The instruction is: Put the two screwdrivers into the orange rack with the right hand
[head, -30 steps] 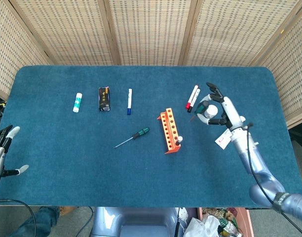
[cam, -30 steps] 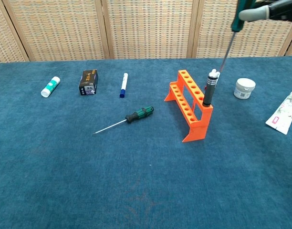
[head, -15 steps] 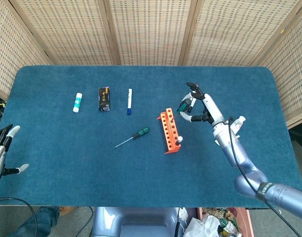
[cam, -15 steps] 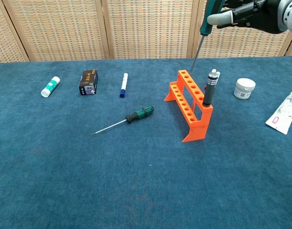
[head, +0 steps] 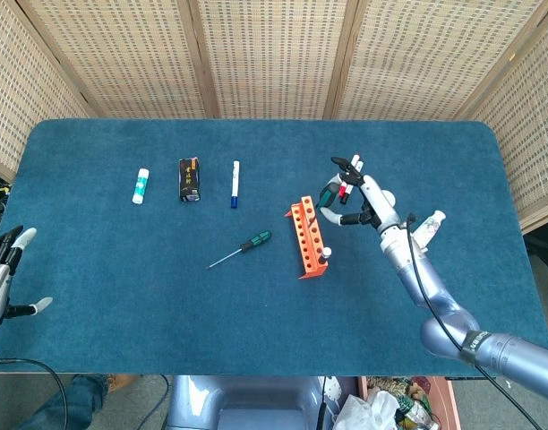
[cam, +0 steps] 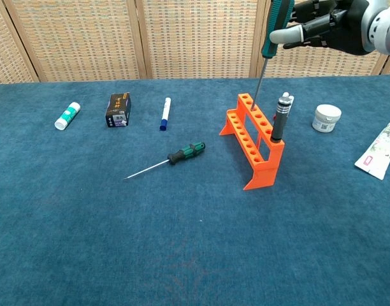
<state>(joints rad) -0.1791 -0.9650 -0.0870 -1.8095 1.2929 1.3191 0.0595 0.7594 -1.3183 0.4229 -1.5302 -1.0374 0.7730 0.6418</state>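
- Your right hand (cam: 329, 29) is above the orange rack (cam: 253, 139). Its fingers grasp the green handle of one screwdriver (cam: 264, 54).
- You hold this screwdriver nearly upright, tip down. In the chest view the tip is at one of the holes near the far end of the rack's top bar; I cannot tell if it is already inside the hole.
- The rack stands on the blue table (head: 122, 296), near the middle. A black tool with a pale top (cam: 281, 116) stands in a hole at its near end.
- The second screwdriver (head: 242, 248) lies flat on the table, left of the rack and well apart from it. Its green and black handle points toward the rack.
- Your left hand (head: 5, 273) is at the left edge of the table. Its fingers are apart and it holds nothing.
- Further back lie a blue-capped marker (head: 235, 184), a small black box (head: 189, 179) and a white-green tube (head: 141, 185).
- To the right of the rack are a small white jar (cam: 326, 118) and a white tube (cam: 380, 155).
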